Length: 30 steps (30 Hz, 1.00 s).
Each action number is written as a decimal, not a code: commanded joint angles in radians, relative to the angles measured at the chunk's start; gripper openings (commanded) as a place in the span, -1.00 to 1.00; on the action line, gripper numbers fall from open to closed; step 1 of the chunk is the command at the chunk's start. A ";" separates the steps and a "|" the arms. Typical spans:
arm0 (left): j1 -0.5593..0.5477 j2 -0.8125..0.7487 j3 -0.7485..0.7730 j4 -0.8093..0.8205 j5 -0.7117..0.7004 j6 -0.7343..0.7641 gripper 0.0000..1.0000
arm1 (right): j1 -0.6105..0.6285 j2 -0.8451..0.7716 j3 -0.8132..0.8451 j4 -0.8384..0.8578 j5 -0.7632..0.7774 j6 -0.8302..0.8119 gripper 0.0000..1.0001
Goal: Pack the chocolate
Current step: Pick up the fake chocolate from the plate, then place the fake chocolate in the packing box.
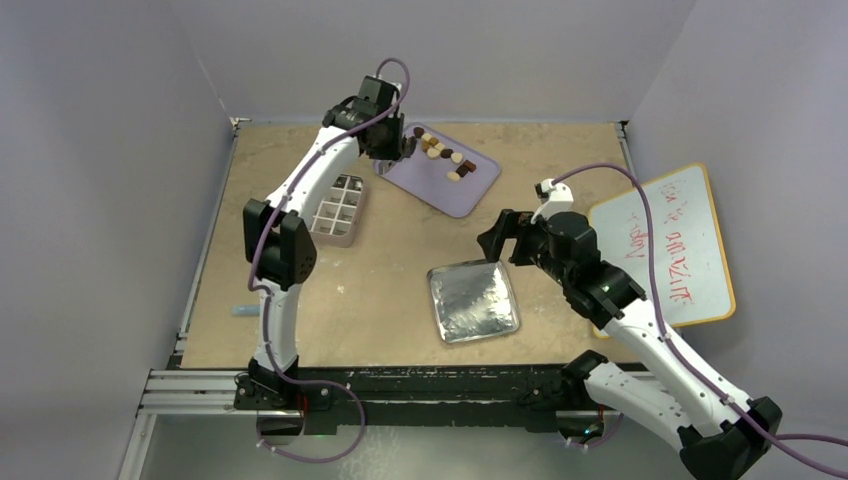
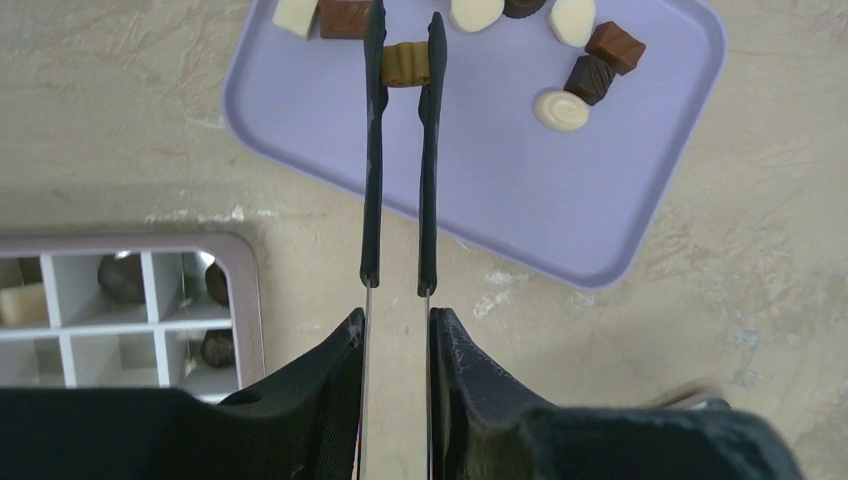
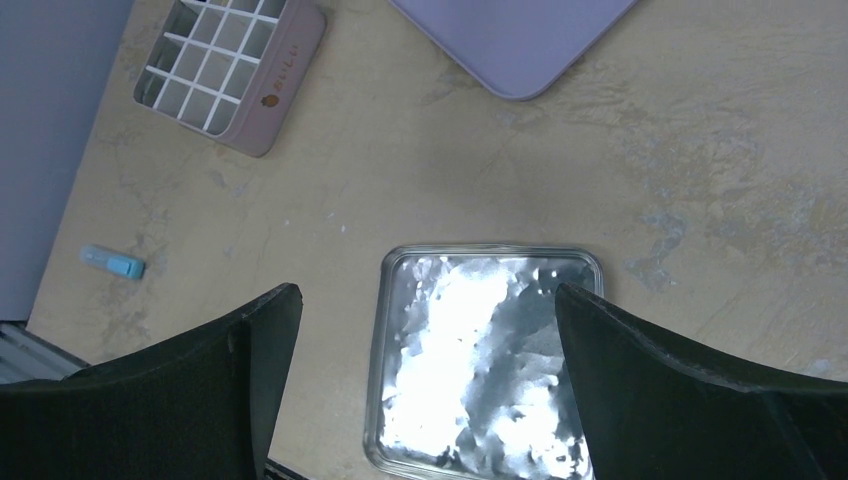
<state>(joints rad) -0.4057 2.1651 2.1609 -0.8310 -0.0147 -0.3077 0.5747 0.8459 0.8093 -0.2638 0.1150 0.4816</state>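
Note:
Several chocolate pieces (image 2: pixel 565 108) in dark brown, mid-brown and cream lie on a lilac tray (image 2: pixel 500 190). My left gripper (image 2: pixel 397 315) is shut on black tweezers (image 2: pixel 375 150). The tweezer tips pinch a mid-brown chocolate (image 2: pixel 405 65) over the tray. A pale compartment box (image 2: pixel 245 290) sits to the left, with a few dark pieces (image 2: pixel 122 278) in its cells. From above, the left gripper (image 1: pixel 392 150) is at the tray's (image 1: pixel 440 190) near-left corner. My right gripper (image 3: pixel 425 295) hangs open and empty over a shiny metal tin (image 3: pixel 480 350).
A whiteboard with red writing (image 1: pixel 665 245) lies at the right edge. A small blue object (image 1: pixel 245 311) rests near the table's front left. The compartment box (image 1: pixel 337 210) stands under the left arm, and the tin (image 1: pixel 473 300) is at the front centre.

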 commanded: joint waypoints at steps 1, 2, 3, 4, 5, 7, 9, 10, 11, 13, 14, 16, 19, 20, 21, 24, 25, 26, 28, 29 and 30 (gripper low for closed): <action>0.030 -0.118 -0.057 -0.049 -0.032 -0.059 -0.63 | -0.003 -0.016 -0.013 0.055 -0.008 0.016 0.98; 0.038 -0.138 -0.082 -0.051 -0.040 -0.068 -0.63 | -0.003 -0.014 -0.015 0.054 -0.013 0.018 0.98; 0.045 -0.162 -0.113 -0.053 -0.047 -0.077 -0.63 | -0.003 -0.012 -0.016 0.056 -0.016 0.018 0.98; 0.054 -0.187 -0.144 -0.052 -0.051 -0.087 -0.63 | -0.003 -0.009 -0.015 0.057 -0.020 0.018 0.98; 0.065 -0.222 -0.179 -0.048 -0.053 -0.098 -0.63 | -0.003 -0.008 -0.016 0.057 -0.023 0.018 0.98; 0.084 -0.279 -0.254 -0.031 -0.063 -0.107 -0.63 | -0.002 -0.004 -0.014 0.054 -0.027 0.016 0.98; 0.107 -0.329 -0.323 -0.019 -0.065 -0.112 -0.63 | -0.002 0.001 -0.013 0.048 -0.028 0.012 0.98; 0.120 -0.350 -0.352 -0.016 -0.066 -0.113 -0.63 | -0.003 0.002 -0.013 0.045 -0.028 0.010 0.98; 0.130 -0.371 -0.378 -0.016 -0.069 -0.113 -0.63 | -0.002 0.002 -0.012 0.044 -0.027 0.008 0.98; 0.150 -0.414 -0.430 -0.012 -0.075 -0.113 -0.63 | -0.002 0.004 -0.017 0.047 -0.025 0.006 0.98; 0.156 -0.436 -0.451 -0.006 -0.077 -0.113 -0.63 | -0.002 0.005 -0.017 0.048 -0.024 0.005 0.98; 0.162 -0.469 -0.481 0.000 -0.086 -0.111 -0.63 | -0.003 0.012 -0.018 0.051 -0.026 0.004 0.98; 0.170 -0.494 -0.505 -0.008 -0.098 -0.114 -0.63 | -0.003 0.021 -0.018 0.056 -0.031 0.005 0.98; 0.172 -0.499 -0.513 -0.013 -0.106 -0.115 -0.63 | -0.002 0.023 -0.017 0.059 -0.033 0.006 0.98; 0.172 -0.505 -0.522 -0.017 -0.118 -0.114 -0.63 | -0.002 0.024 -0.016 0.060 -0.037 0.007 0.98; 0.174 -0.523 -0.546 -0.032 -0.142 -0.117 -0.62 | -0.003 0.030 -0.016 0.065 -0.045 0.008 0.98; 0.174 -0.532 -0.555 -0.034 -0.148 -0.118 -0.62 | -0.003 0.030 -0.018 0.069 -0.046 0.007 0.98; 0.175 -0.537 -0.563 -0.035 -0.153 -0.119 -0.61 | -0.003 0.032 -0.018 0.072 -0.047 0.009 0.98; 0.176 -0.544 -0.571 -0.043 -0.160 -0.120 -0.61 | -0.003 0.035 -0.021 0.074 -0.049 0.009 0.98; 0.176 -0.547 -0.576 -0.043 -0.159 -0.119 -0.61 | -0.003 0.037 -0.021 0.075 -0.051 0.009 0.98; 0.177 -0.549 -0.579 -0.041 -0.154 -0.117 -0.60 | -0.003 0.038 -0.022 0.075 -0.052 0.009 0.98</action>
<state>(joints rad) -0.2371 1.6714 1.5940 -0.8837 -0.1436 -0.4103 0.5751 0.8787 0.7933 -0.2276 0.0818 0.4927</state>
